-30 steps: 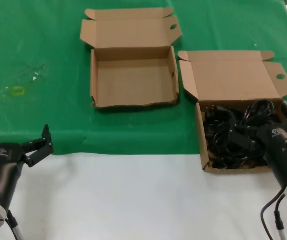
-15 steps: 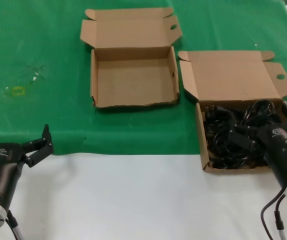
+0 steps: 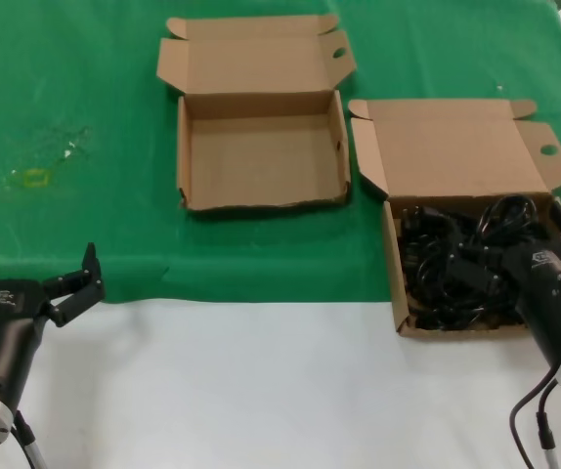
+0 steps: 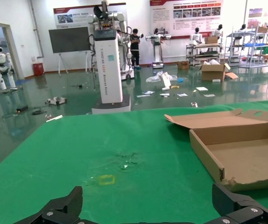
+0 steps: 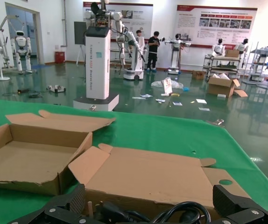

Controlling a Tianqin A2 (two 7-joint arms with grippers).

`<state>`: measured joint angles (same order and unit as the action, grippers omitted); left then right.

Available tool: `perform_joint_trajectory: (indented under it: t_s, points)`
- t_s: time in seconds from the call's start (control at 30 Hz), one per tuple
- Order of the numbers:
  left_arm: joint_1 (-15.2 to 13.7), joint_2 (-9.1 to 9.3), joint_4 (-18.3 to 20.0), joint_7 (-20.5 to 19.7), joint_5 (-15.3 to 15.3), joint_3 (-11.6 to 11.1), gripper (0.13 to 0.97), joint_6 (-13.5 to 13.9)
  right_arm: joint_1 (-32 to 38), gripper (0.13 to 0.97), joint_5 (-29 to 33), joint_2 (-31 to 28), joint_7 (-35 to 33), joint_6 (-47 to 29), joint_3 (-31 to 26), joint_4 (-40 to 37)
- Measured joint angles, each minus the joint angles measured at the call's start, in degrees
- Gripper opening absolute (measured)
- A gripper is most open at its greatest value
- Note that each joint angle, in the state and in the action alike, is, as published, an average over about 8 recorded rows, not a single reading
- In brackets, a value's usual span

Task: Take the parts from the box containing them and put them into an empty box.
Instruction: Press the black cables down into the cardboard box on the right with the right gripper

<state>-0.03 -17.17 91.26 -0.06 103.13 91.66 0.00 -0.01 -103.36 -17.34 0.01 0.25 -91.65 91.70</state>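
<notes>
Black power cords [image 3: 456, 264] lie tangled in the open cardboard box [image 3: 394, 274] at the right; the right wrist view shows a cable loop and plugs [image 5: 180, 212] close below. An empty open cardboard box [image 3: 261, 156] stands on the green cloth at centre back; it also shows in the left wrist view [image 4: 246, 149] and the right wrist view [image 5: 31, 154]. My right gripper [image 3: 520, 249] is open, low over the cords in the right box. My left gripper [image 3: 31, 269] is open and empty at the near left, by the cloth's front edge.
A green cloth [image 3: 85, 98] covers the far part of the table; the near part is white [image 3: 261, 391]. A small yellow mark [image 3: 34, 178] and clear scraps lie on the cloth at left. Both box lids [image 3: 251, 49] lie folded back.
</notes>
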Motion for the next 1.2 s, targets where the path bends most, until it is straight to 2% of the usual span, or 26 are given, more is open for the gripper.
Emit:
perform_joint_trajectory:
  t_s: [0.6, 0.9, 1.2]
  points:
    - [0.0, 0.00, 0.0, 0.0, 0.0, 0.0, 0.953, 0.0, 0.0, 0.966, 0.0, 0.0, 0.0, 0.0, 0.0, 0.0]
    - [0.0, 0.00, 0.0, 0.0, 0.0, 0.0, 0.875, 0.0, -0.3, 0.966, -0.5, -0.5, 0.4, 0.4, 0.1, 0.3]
    - [0.0, 0.00, 0.0, 0.0, 0.0, 0.0, 0.697, 0.0, -0.4, 0.966, -3.6, -4.4, 1.2, 2.8, -3.0, 2.2]
